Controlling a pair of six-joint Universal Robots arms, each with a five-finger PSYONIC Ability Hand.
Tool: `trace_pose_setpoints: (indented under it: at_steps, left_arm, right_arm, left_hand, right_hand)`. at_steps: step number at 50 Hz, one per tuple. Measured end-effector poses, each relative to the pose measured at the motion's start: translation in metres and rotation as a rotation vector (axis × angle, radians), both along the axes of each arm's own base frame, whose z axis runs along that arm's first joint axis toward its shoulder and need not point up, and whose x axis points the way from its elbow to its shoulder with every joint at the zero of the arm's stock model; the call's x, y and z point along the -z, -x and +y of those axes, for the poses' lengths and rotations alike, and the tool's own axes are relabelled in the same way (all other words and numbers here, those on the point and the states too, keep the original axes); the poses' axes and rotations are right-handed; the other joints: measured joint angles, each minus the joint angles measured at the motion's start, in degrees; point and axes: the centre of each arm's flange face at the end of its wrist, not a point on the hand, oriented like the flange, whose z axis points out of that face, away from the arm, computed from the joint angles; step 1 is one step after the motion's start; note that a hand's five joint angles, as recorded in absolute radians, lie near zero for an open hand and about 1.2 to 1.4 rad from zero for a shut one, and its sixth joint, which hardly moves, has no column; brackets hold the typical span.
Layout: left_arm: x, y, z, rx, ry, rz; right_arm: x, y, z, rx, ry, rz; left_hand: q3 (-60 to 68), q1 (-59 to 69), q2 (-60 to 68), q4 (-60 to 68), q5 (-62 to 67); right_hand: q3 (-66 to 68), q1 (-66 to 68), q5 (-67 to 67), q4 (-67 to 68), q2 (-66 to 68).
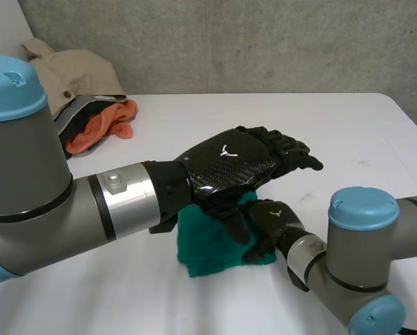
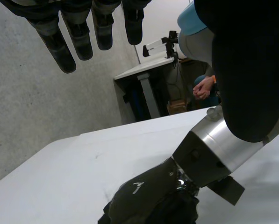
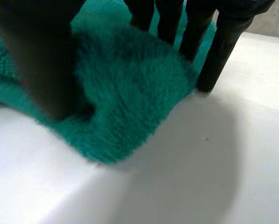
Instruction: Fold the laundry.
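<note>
— Where's the towel from where you stand?

— The green towel point(image 1: 205, 246) lies folded into a thick wad on the white table point(image 1: 278, 115), low in the middle of the frame, right under both hands

— What's the left hand doing?

— The left hand point(image 1: 229, 166) hangs above the towel, clear of it, back upward, pointing toward the right of the frame. Its fingers point(image 2: 78, 39) are straight and a little spread, with nothing in them

— And the right?

— The right hand point(image 1: 267, 216) comes in from the lower right and rests on the towel's right-hand side, beneath the left hand. Looking along its palm, its fingers point(image 3: 193, 32) run straight down onto the fleecy cloth. The outermost fingertip is on the bare table just beside the towel's edge. The thumb point(image 3: 41, 60) presses on the towel, apart from the fingers. Nothing is curled round the cloth, but I'd call the hand half closed, not flat

— Anything else about?

— A heap of laundry point(image 1: 89, 112) sits in the upper left of the frame, well apart from the towel. It has a beige garment point(image 1: 72, 70) on top and an orange cloth point(image 1: 100, 131) spilling out at its near side. Beyond the table a person's hands point(image 2: 203, 87) are held together
</note>
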Motion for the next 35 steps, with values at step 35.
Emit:
trace_pose_setpoints:
  at_steps: [35]
  left_arm:
    - [-0.024, 0.002, 0.013, 0.02, 0.064, 0.046]
  right_arm:
    - [-0.026, 0.196, -0.316, 0.684, 0.392, 0.039]
  left_hand:
    - [0.0, 0.0, 0.0, 0.0, 0.0]
  right_hand:
    - [18.8, 7.6, 16.9, 19.8, 17.0]
